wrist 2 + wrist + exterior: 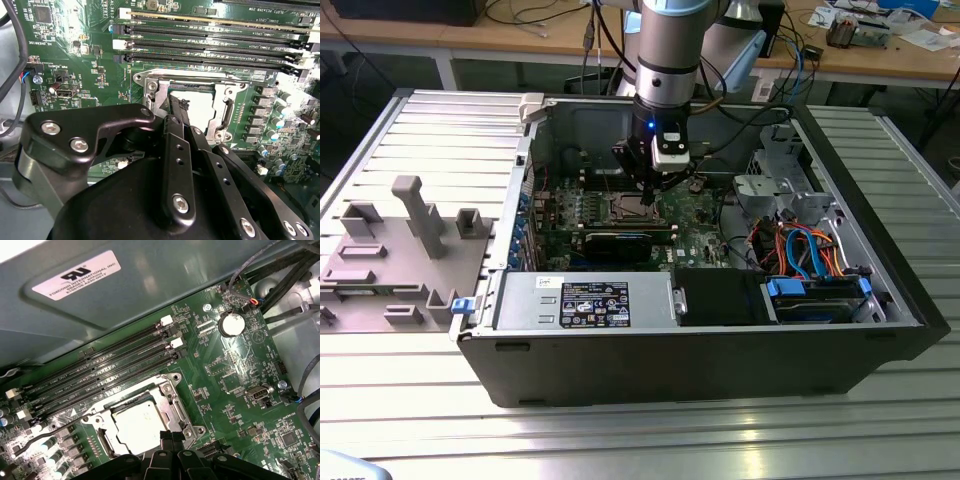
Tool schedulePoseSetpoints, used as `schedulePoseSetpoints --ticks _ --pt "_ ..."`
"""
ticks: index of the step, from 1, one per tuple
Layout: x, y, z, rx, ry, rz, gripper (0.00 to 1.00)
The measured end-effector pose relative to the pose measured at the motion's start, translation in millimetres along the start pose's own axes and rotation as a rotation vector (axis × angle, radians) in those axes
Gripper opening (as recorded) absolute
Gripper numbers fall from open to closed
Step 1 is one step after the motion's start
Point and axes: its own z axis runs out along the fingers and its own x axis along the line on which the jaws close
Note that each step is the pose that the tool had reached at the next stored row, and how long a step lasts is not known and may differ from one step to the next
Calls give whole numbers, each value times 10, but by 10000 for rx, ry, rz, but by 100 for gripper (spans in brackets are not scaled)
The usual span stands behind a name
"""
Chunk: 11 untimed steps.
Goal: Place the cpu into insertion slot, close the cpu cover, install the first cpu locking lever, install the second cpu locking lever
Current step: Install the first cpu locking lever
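We see the cpu (137, 427) seated in the insertion slot (172, 405), with the cpu cover (226, 111) seemingly closed around it. Directly above the slot, the gripper (176, 111) has its 2 fingers pressed together, holding nothing, near the slot's edge.

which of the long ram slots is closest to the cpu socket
The ram slot right beside the socket rim, the last in the row of four; the other three lie farther off, toward the case wall.
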Motion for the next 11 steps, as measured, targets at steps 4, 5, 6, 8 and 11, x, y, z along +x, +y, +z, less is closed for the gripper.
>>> schedulePoseSetpoints --ticks 4,5,6,8,11 --pt "0 0 2 0 -2 -29 11" --pt "0 0 3 0 -3 -42 11" --pt "0 0 4 -1 -4 -65 11" --pt "0 0 6 -1 -8 -114 11" --pt "0 0 8 0 -17 -270 11"
